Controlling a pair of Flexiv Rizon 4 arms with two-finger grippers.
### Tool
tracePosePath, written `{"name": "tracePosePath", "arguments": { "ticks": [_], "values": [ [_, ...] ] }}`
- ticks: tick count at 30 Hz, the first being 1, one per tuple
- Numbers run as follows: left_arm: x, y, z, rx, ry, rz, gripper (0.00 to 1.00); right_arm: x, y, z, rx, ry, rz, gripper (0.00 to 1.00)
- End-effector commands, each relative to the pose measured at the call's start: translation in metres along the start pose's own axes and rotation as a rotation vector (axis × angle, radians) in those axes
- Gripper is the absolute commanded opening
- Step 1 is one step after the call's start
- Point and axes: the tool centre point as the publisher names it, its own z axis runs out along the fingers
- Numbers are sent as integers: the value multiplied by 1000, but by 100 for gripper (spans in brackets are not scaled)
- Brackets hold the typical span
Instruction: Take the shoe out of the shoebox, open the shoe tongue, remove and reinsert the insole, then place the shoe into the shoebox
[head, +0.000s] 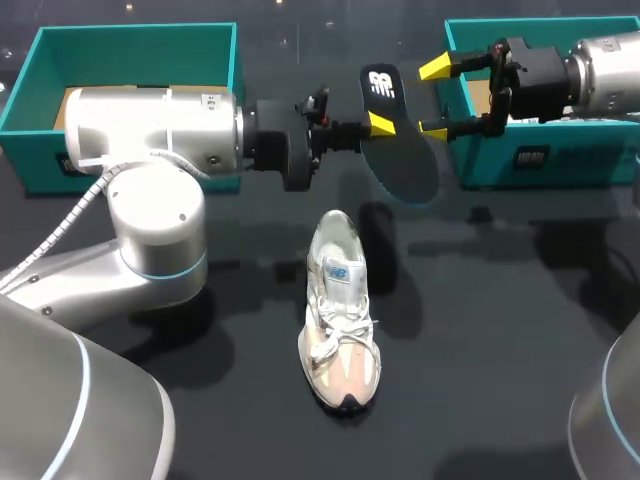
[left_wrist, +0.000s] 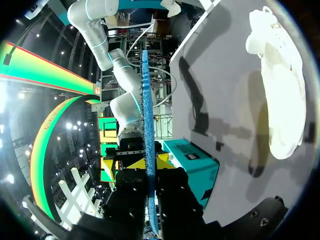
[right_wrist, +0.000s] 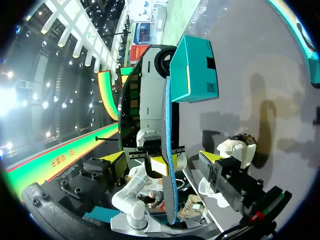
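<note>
While your left gripper (head: 378, 125) is clamped on the insole (head: 400, 155), held aloft, your right gripper (head: 434, 98) stands open just beside it. Below lies the shoe (head: 340, 325), heel end nearest the insole, long axis roughly parallel.

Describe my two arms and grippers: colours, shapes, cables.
The left arm and right arm have rounded silver-white housings; the left shows pale blue joint rings and a ribbed grey cable. The left gripper and right gripper are black and yellow-tipped.
</note>
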Motion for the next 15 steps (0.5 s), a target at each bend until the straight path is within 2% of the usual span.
{"name": "tracePosePath", "arguments": {
  "ticks": [1,14,15],
  "values": [
    [0,-4,-26,38,-1,-26,0,1,-6,-2,-10,-3,1,100],
    [0,-4,-26,38,-1,-26,0,1,-6,-2,-10,-3,1,100],
    [3,-9,-29,41,9,-52,0,1,-6,-2,-10,-3,1,100]
  ]
}}
